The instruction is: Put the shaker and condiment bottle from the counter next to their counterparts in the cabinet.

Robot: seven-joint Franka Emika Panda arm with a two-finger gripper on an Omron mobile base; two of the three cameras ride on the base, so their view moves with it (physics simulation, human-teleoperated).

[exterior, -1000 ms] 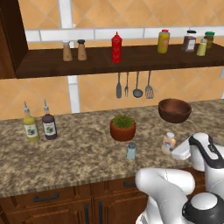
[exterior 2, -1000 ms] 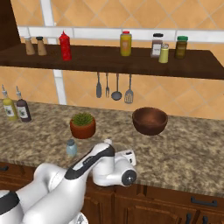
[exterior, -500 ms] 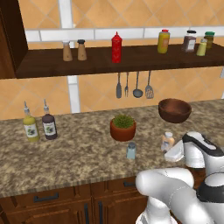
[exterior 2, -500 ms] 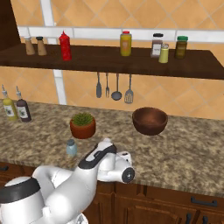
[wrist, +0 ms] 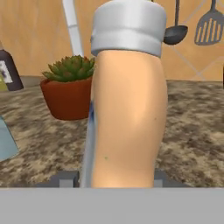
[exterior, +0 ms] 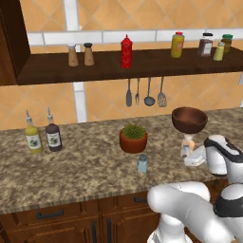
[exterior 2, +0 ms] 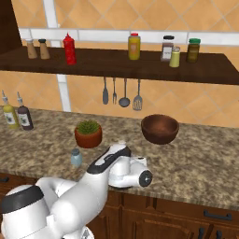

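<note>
We note the counter (exterior: 71, 171) spanning the frame, with the cabinet (exterior: 142, 66) mounted above it on the tiled wall. On the counter, largest first: one brown wooden bowl (exterior: 189, 118), one potted succulent (exterior: 133, 138), two spouted sauce bottles at far left (exterior: 42, 136), and one shaker (exterior: 142, 163) standing just in front of the pot. The bowl sits directly behind the gripper's working spot; the pot and shaker lie to its left, apart from it.

The condiment bottle (wrist: 129, 109) is held upright just above the counter near the bowl, right of the shaker. The gripper (exterior: 190, 153) is clamped on it: in the hand view the peach body rises between the finger tips (wrist: 65, 178) and its white cap reaches the top edge. In the left base view the bottle is mostly visible beside the hand; in the right base view the forearm covers it.

Cabinet count: two brown shakers (exterior: 79, 55), one red squeeze bottle (exterior: 126, 51), one yellow bottle (exterior: 177, 45), and three small jars at the right end (exterior: 216, 46), labels too small to read. Four utensils (exterior: 144, 92) hang beneath the shelf.
</note>
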